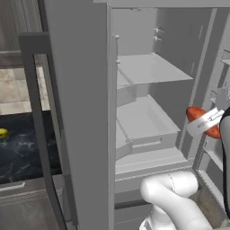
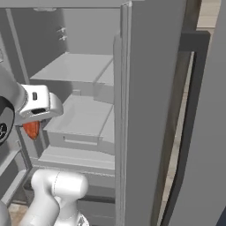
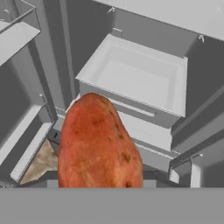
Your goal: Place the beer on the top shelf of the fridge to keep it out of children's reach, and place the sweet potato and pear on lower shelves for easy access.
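Note:
My gripper [image 1: 204, 122] is shut on the sweet potato [image 1: 197, 117], an orange-red tuber held in front of the open fridge [image 1: 179, 40] at its right side, level with the lower shelves. In the right base view the sweet potato [image 2: 32, 129] hangs under my white hand. In the hand view the sweet potato [image 3: 98, 144] hides my fingertips, with a lower shelf tray [image 3: 175, 94] beyond it. The uppermost shelf in view [image 1: 152, 69] is bare, as is the lower tray [image 1: 143, 119]. The pear [image 1: 3, 133] lies on the dark counter far left. The beer is out of view.
The fridge's left door [image 1: 76, 112] stands open between the counter [image 1: 22, 152] and the interior. The right door [image 2: 150, 110] is open too, with door bins [image 1: 215, 155] close beside my hand. A drawer front [image 2: 79, 141] sits below the tray.

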Available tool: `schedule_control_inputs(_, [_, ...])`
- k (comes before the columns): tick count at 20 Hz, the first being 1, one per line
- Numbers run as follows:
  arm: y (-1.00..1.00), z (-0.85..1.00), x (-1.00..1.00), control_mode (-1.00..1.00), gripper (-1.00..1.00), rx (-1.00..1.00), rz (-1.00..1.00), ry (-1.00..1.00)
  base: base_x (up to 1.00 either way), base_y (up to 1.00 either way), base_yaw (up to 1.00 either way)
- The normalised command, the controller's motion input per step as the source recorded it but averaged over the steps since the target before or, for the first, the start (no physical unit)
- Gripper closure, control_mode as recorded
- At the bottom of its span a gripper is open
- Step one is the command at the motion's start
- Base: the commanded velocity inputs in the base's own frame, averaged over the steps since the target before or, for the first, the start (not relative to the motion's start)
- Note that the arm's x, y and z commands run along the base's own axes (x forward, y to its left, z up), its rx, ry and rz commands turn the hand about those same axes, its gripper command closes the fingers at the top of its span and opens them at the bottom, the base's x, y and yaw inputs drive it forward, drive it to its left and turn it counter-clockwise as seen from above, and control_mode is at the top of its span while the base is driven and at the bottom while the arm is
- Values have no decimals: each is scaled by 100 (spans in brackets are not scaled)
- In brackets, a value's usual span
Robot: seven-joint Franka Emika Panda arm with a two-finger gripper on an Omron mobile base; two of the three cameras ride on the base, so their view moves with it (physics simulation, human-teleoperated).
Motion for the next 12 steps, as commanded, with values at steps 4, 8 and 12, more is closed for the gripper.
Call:
schedule_control_inputs(4, [0, 0, 0, 100, 100, 0, 0, 0, 67, 21, -6])
schedule_control_inputs(8, [19, 0, 21, -100, 100, 0, -3, -4, 13, 8, -1])
schedule_control_inputs(12, [12, 8, 2, -100, 100, 0, -1, -19, 0, 0, 0])
